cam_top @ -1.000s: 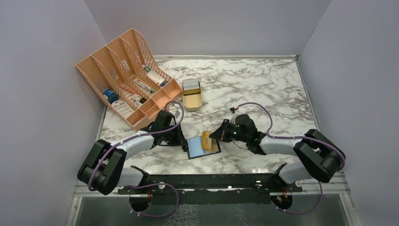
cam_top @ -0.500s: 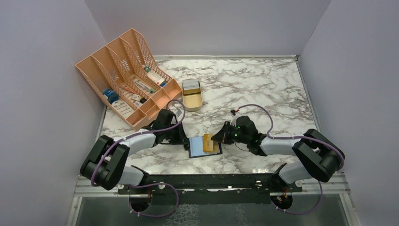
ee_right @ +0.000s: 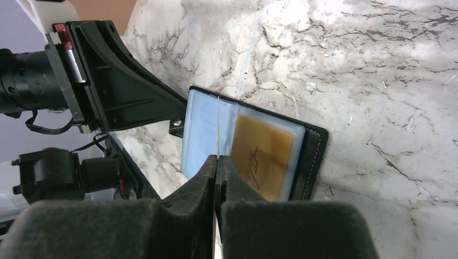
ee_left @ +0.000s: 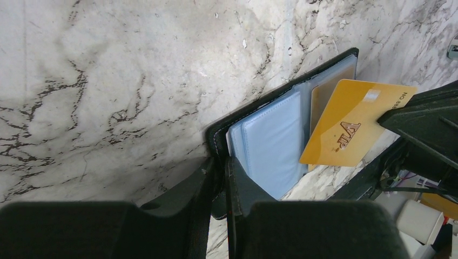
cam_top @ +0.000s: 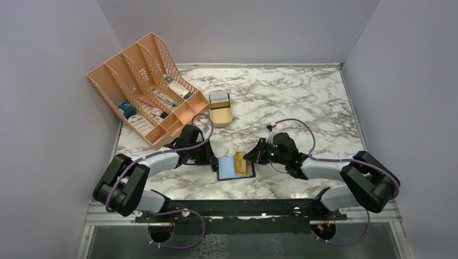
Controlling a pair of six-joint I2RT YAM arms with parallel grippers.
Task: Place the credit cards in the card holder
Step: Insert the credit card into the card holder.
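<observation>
The desk [cam_top: 302, 97] has a white marble look with dark veins, smooth with a soft sheen; whether it is stone or laminate cannot be told. The card holder [ee_left: 270, 140] has a black, leather-like, finely grained cover with pale stitching along its rim. Its inner sleeves are blue-grey and clear plastic film, glossy and slightly wrinkled. The gold card [ee_left: 351, 124] is smooth plastic with a satin shine. The left hand [ee_left: 222, 167] and right hand [ee_right: 216, 162] have matt black plastic fingers, faintly grainy. The file organiser [cam_top: 146, 86] is matt peach plastic mesh, and the tin [cam_top: 220, 114] looks like dull tan metal
</observation>
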